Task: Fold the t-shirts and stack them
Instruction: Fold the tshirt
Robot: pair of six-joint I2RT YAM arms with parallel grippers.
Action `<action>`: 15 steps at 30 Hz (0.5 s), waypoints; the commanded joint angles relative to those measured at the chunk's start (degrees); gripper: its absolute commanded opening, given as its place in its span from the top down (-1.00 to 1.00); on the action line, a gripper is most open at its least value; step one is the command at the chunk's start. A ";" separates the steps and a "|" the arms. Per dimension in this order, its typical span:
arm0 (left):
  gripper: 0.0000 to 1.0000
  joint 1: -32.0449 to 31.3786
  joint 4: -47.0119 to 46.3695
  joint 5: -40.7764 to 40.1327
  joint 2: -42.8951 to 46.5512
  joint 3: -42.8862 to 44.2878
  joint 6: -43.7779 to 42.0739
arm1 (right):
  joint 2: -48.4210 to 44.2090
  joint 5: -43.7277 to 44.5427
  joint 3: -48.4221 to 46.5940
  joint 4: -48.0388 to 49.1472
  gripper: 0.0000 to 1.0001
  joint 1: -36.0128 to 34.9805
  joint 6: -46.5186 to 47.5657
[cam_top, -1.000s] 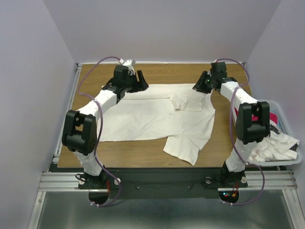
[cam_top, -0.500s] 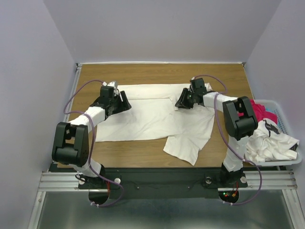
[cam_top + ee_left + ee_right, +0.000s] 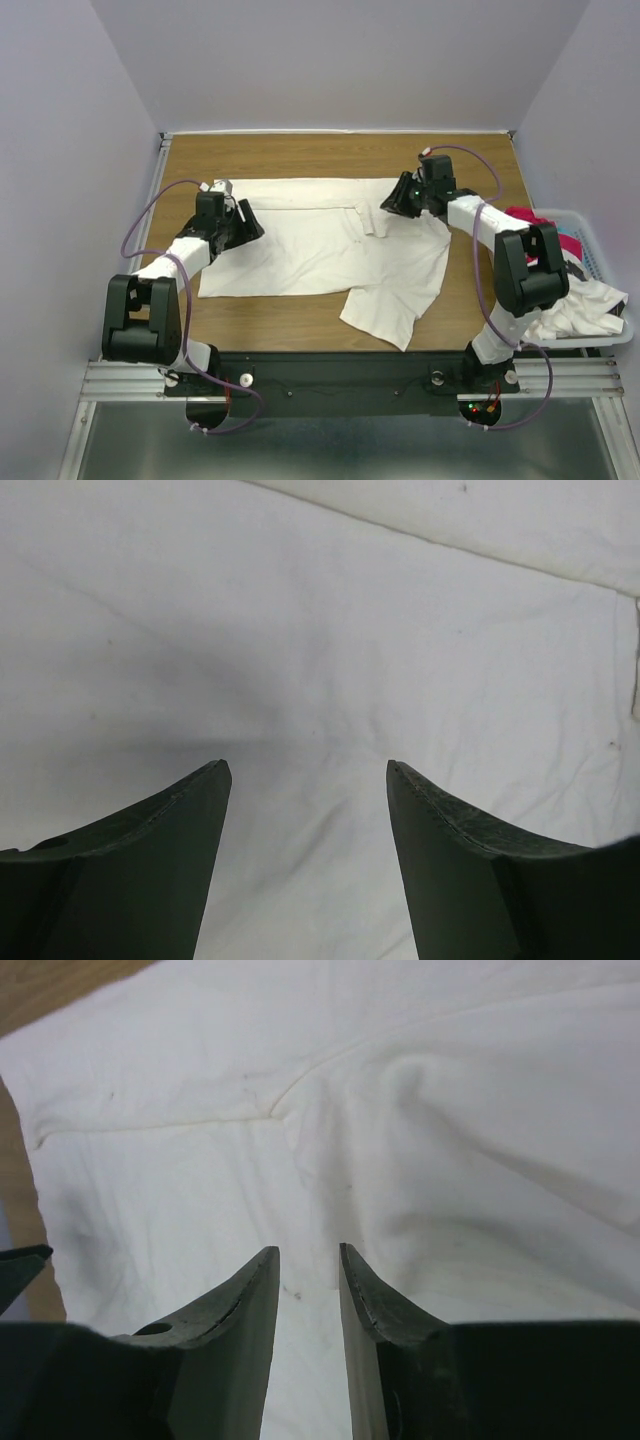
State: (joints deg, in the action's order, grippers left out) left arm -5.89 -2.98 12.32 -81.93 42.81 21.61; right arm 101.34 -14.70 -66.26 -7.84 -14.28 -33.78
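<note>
The left gripper [image 3: 305,768], wide apart, and right gripper [image 3: 307,1250], narrowly apart and empty, have been drawn back from the 12 o'clock edge, the t-shirt [image 3: 300,250] left barely folded.

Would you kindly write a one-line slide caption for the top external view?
Left gripper and right gripper over an off-white t-shirt spread on the wooden table.

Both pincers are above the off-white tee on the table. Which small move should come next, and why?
Probably lower the left pincer onto the tee and close it on the cloth. Its jaws stand wide open above flat cloth and hold nothing. The right pincer, its jaws narrowly apart, grips nothing either. A fold likely needs a grip first.
</note>
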 commanded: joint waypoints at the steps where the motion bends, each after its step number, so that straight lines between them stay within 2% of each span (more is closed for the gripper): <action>1: -0.49 0.18 -1.06 2.62 3.18 0.08 -0.69 | -3.95 3.80 -0.28 -1.74 0.26 5.05 1.70; 8: -0.53 -0.79 -1.41 5.26 5.38 -1.32 -1.30 | -9.23 3.54 7.89 -2.45 0.25 10.50 6.18; 15: -0.53 -0.79 -1.85 6.05 6.26 -2.38 -3.67 | -6.95 1.60 9.39 -2.45 0.29 11.21 7.06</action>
State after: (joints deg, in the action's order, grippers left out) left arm -6.44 -3.66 16.95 -77.82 41.25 19.99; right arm 94.04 -12.45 -56.49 -11.14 -3.07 -28.21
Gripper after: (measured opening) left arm 0.764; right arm 0.359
